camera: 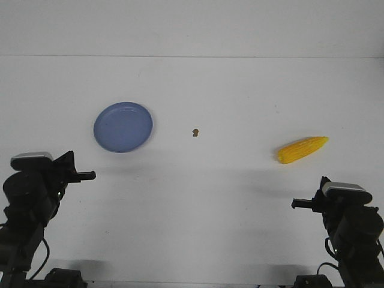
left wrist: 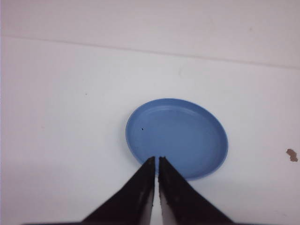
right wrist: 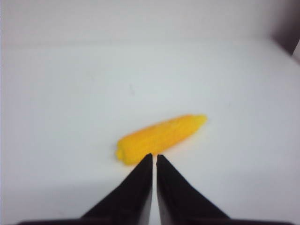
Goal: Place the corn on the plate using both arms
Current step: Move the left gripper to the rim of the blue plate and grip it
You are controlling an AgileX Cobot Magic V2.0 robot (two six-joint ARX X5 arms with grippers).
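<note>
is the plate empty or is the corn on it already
Empty. The plate shows bare blue inside; the corn lies on the table far to its right.

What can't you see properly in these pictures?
- The little brown speck: too small in the front view to tell what it is, and near the picture's edge in the left wrist view.
- The corn: blurry in the right wrist view, so its kernels don't show.
- The plate: the left gripper covers part of its near rim in the left wrist view.
- Both arms: cut off by the front view's bottom edge.
</note>
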